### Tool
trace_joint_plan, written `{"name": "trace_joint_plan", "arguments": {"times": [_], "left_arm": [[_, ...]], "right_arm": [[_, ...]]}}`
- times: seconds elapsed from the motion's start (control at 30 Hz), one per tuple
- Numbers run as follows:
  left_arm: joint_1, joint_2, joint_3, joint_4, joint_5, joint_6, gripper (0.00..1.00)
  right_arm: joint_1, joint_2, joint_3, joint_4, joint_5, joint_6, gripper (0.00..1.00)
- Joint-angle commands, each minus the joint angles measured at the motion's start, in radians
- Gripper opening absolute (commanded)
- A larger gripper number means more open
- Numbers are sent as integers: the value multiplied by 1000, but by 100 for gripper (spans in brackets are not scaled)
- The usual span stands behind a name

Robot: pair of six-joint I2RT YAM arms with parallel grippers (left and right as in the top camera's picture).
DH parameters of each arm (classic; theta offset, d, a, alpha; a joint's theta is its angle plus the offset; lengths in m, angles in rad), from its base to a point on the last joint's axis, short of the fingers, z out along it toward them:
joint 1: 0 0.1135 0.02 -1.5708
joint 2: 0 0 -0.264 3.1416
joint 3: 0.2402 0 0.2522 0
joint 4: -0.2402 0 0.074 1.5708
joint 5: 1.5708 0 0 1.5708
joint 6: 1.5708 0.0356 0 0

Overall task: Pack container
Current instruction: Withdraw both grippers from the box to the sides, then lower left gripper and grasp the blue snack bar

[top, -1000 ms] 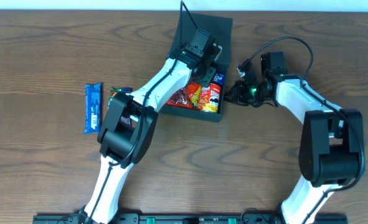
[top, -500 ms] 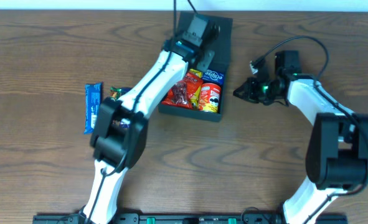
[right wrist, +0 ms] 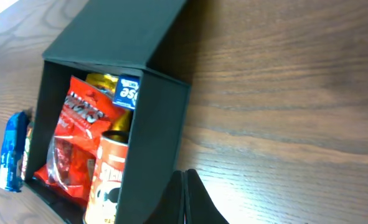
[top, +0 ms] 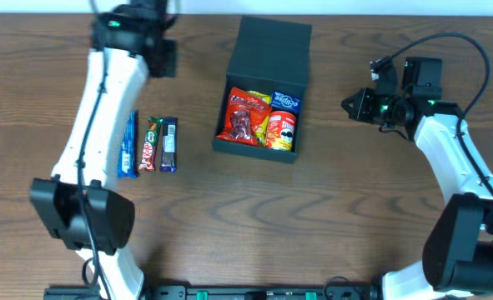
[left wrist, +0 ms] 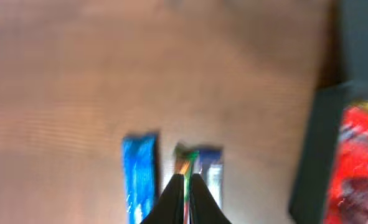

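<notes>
The left hand is hovering with its fingers pressed together, gripping nothing, near three snack bars that are lying side by side on the worktop. The right hand is also pinched closed and empty. It is hanging near the container, which is sitting mid-worktop with its flap open, holding a red packet and an orange can.
</notes>
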Motion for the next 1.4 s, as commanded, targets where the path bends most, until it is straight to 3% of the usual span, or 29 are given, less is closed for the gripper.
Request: {"name": "trace_joint_plan", "arguments": {"times": [0.0, 0.3, 0.4, 0.6, 0.77, 1.0, 1.1, 1.13, 1.17, 1.23, 1.3, 1.37], "left_arm": [[35, 5, -17, -48, 50, 18, 6], [84, 5, -193, -39, 137, 117, 6], [99, -4, -226, -21, 251, 145, 6], [193, -120, -428, 95, 347, 150, 6], [226, -222, -666, 261, 311, 166, 6], [226, -221, -771, 354, 291, 169, 6], [229, -221, -772, 369, 161, 58, 7], [230, -221, -772, 376, 152, 56, 22], [231, -221, -774, 387, 152, 56, 51], [233, -221, -782, 407, 152, 56, 67], [235, -221, -798, 428, 152, 56, 92], [237, -217, -812, 444, 137, 64, 98]], "right_arm": [[-5, -15, -1, 0, 6, -18, 2], [-5, -15, -1, -13, 6, -6, 1], [-5, -15, -1, -21, 11, -6, 1], [-5, -15, -1, -18, 37, 20, 1], [-5, -15, -1, -18, 60, 24, 2], [-5, -15, -1, -19, 59, 24, 2], [-5, -15, -1, -21, 59, 24, 2], [-5, -15, -1, -22, 59, 23, 2], [-5, -15, -1, -22, 59, 23, 1], [-5, -15, -1, -22, 59, 23, 2], [-4, -15, -1, -22, 59, 23, 1], [-3, -15, -1, -22, 59, 23, 2]]}}
